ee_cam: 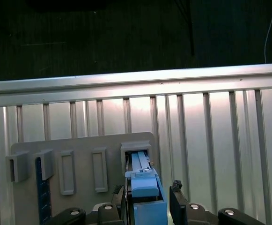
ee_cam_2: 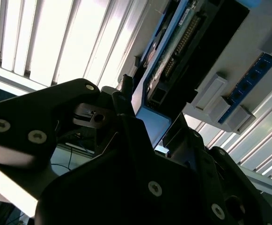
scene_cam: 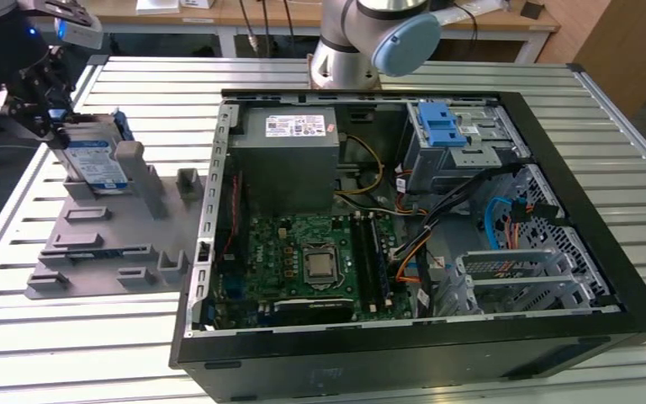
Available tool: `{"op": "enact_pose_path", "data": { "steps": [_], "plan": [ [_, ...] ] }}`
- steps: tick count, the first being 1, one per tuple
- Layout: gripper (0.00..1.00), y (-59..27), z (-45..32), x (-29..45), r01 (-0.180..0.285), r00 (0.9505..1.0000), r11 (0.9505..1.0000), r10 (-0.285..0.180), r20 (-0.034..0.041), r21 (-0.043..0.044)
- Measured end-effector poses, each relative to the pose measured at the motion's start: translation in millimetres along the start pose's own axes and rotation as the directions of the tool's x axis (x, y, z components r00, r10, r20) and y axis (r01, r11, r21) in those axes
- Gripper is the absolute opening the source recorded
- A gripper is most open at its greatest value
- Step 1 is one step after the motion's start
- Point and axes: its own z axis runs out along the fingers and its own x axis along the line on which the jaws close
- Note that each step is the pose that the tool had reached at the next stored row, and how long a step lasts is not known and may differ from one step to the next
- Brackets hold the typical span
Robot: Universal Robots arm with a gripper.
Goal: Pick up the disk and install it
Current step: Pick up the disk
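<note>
The disk (scene_cam: 90,160) stands on its edge in a slot of the grey holder plate (scene_cam: 98,244), at the exterior view's left and rather far from the camera. Its blue and white label faces the exterior camera. In the first wrist view the blue rail (ee_cam: 144,180) on its upper edge runs down into the slot, so the disk seems seated and not yet lifted out.

The gripper (ee_cam: 148,190) is over that upper edge. Its jaws stand narrow, one on each broad face, and they are still closing on the disk with a small gap left.

I judge the disk to be stiff and somewhat heavy for its size, with smooth metal faces that may slip. It is also likely sensitive to knocks. The two flat faces near the top edge look like the good place to hold it, away from the connector end.

The plate lies on a slatted metal table (scene_cam: 98,337). Inside the case, the drive cage (scene_cam: 458,156) with a blue latch (scene_cam: 441,126) sits far and to the exterior view's right, well apart from the disk.
</note>
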Motion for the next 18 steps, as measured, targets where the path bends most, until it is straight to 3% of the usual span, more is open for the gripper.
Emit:
{"op": "enact_pose_path", "data": {
  "steps": [4, 9, 18],
  "plan": [
    [0.51, 1.0, 0.0, 0.0, 0.0, 1.0, 1.0, 0.0, 0.0002, 0.0018],
    [0.51, 3.2, -0.1, 0.2, 0.0, 1.0, 1.0, 0.0, 0.0009, 0.01],
    [0.49, 3.3, -1.6, 0.1, 0.0, 1.0, 0.9999, 0.0, 0.0009, 0.0102]
  ]
}}
